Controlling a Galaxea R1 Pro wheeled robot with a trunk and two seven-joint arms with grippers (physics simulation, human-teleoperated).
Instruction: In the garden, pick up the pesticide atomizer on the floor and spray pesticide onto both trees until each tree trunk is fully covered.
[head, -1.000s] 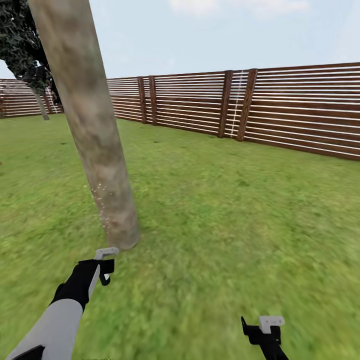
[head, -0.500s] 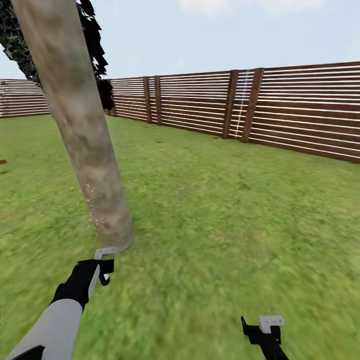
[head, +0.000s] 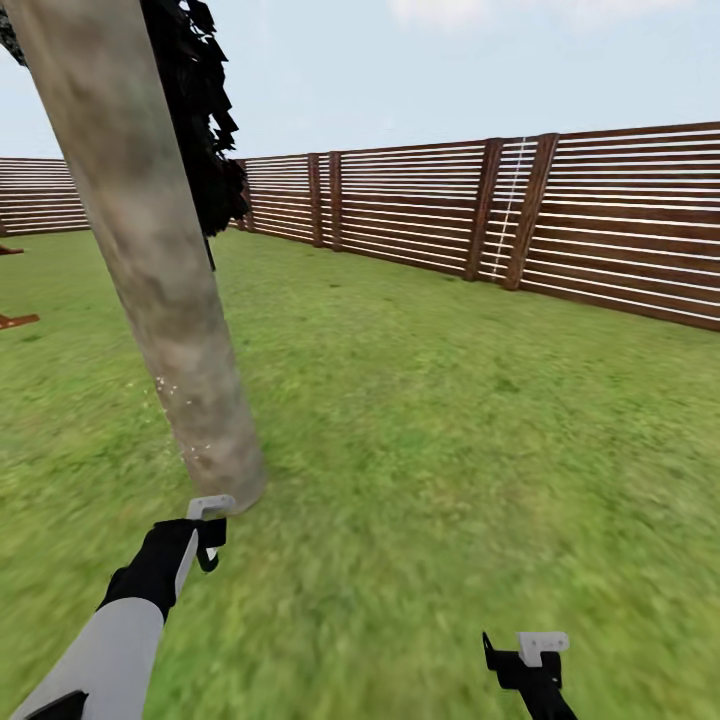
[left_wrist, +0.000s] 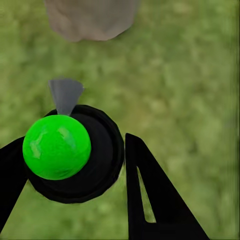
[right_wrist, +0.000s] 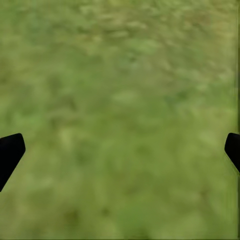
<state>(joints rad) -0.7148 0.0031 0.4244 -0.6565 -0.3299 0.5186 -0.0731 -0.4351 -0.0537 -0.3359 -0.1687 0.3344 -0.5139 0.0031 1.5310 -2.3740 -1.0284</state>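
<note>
One trunk (head: 150, 260) stands just ahead of our left gripper (left_wrist: 75, 165), whose fingers (left_wrist: 150, 195) are clamped around the atomizer (left_wrist: 57, 146), green cap up and grey nozzle facing the bark. Our right gripper (head: 525, 655) hangs spread and empty over the grass (head: 450, 450). To spray well, we judge we should keep the nozzle square to the trunk, sweep upward slowly and circle the base, since white droplets dot just the low part (the far side is hidden). Against a second ago, the whole view has swung: the trunk sits further left, the fence (head: 600, 220) has slid right, and a dark tree (head: 205, 130) behind it now shows more on its right.
</note>
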